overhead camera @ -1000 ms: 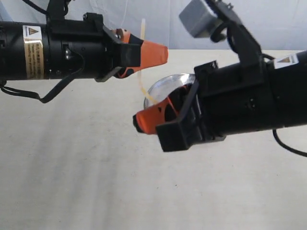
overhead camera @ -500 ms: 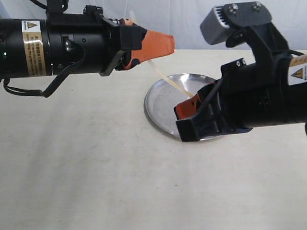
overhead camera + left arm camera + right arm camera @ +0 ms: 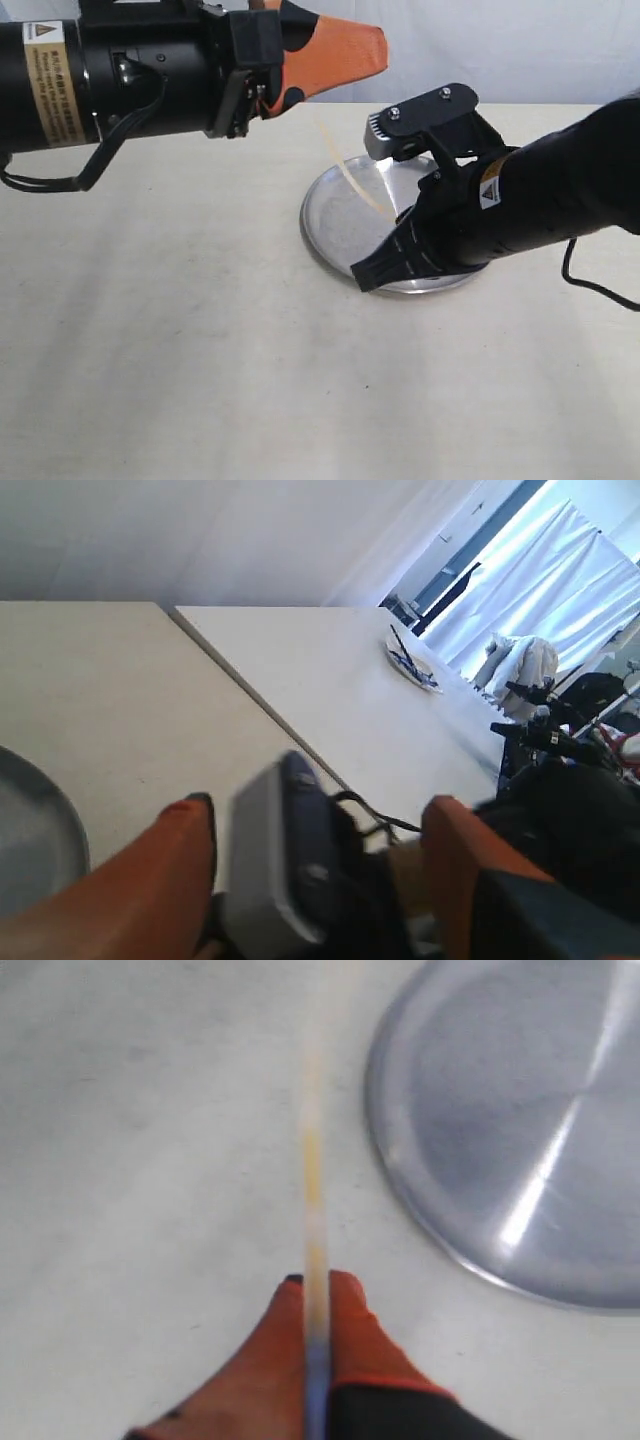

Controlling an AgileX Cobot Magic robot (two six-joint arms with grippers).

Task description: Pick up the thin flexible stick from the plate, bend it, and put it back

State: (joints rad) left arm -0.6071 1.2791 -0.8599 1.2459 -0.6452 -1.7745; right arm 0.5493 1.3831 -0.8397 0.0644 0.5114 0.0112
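moved: left gripper has sprung apart and let go the top end of the thin flexible stick; right gripper has dropped lower over the plate.
table: front stretch bare, widest open room; runs out of the exterior frame.
right gripper: my fingers pinched tight on the stick's lower end. Exterior view hides the tips behind my own wrist and its camera housing.
thin flexible stick: slants up and left from that pinch above the plate, top end free in air below the left gripper, apart from it. Blurred in the wrist view; can't tell if kinked.
plate: flat on the table, right half covered by my right arm, left rim clear.
left gripper: my fingers wide apart, empty, high and left of the plate. The grey housing fills the gap in its wrist view.
far: second table with a small dish, curtains; too blurred for more.
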